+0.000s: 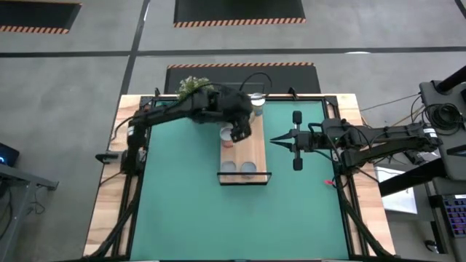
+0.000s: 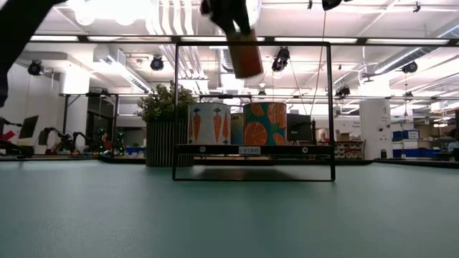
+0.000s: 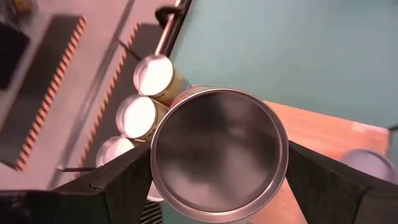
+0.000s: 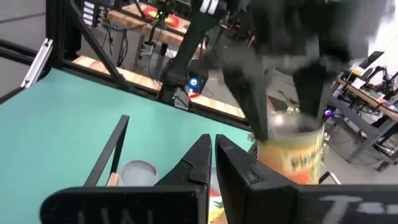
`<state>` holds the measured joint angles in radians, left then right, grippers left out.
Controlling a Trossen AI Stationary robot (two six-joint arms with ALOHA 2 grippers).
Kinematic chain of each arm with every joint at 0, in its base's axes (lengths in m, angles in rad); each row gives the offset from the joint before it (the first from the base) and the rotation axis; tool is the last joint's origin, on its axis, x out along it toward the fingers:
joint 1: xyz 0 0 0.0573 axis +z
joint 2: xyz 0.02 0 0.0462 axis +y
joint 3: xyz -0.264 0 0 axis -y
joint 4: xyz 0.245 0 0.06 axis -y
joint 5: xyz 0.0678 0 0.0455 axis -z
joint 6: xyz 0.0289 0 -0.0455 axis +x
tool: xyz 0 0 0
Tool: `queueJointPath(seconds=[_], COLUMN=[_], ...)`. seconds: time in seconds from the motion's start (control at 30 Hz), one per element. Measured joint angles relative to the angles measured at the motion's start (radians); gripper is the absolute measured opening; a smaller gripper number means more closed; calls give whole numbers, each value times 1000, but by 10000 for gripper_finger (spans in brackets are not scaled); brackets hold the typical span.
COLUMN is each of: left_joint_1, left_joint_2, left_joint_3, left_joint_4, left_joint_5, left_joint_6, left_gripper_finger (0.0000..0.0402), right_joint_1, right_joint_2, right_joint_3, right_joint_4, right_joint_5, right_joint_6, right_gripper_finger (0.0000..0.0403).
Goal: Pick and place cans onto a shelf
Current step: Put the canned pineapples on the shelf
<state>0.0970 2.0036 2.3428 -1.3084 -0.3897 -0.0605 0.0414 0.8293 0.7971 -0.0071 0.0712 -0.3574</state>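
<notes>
Can held in the left pincer shows a round silvery end face with a raised rim; from the right wrist view its side label is yellow-orange with lettering. The two dark fingers clamp it on opposite sides, spread wide around its body. In the low view it hangs in the air above the shelf, tilted, near the top bar of the black wire frame.

Seen from above, the held can sits at about 11 o'clock of the shelf's middle, over the board's far end. Two cans stand on the shelf at its 6 o'clock end; in the low view these show carrot and orange prints. Three more silvery-topped cans stand in a row on the shelf's far end, close to a potted plant.

The right pincer hovers at 3 o'clock of the shelf, just beside its long edge, fingers pressed together and holding nothing.

The worktop carries a green mat edged by pale wood. Behind it lies a bright workshop with ceiling lights and benches.
</notes>
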Motion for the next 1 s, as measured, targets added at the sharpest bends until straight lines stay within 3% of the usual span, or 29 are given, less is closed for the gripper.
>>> queueJointPath(seconds=[0.23, 0.47, 1.0], left_joint_1=[81, 101, 161], left_joint_2=[126, 216, 254], left_joint_3=[0, 0, 0], left_joint_4=[4, 12, 109], left_joint_5=[53, 176, 272], left_joint_6=[-3, 16, 89], left_gripper_finger=[312, 312, 312], right_joint_1=[0, 0, 0], right_joint_2=[-26, -30, -30], right_joint_3=[0, -2, -2], right_joint_4=[-44, -48, -46], right_joint_5=[4, 7, 8], right_joint_6=[8, 9, 6], right_gripper_finger=[12, 12, 12])
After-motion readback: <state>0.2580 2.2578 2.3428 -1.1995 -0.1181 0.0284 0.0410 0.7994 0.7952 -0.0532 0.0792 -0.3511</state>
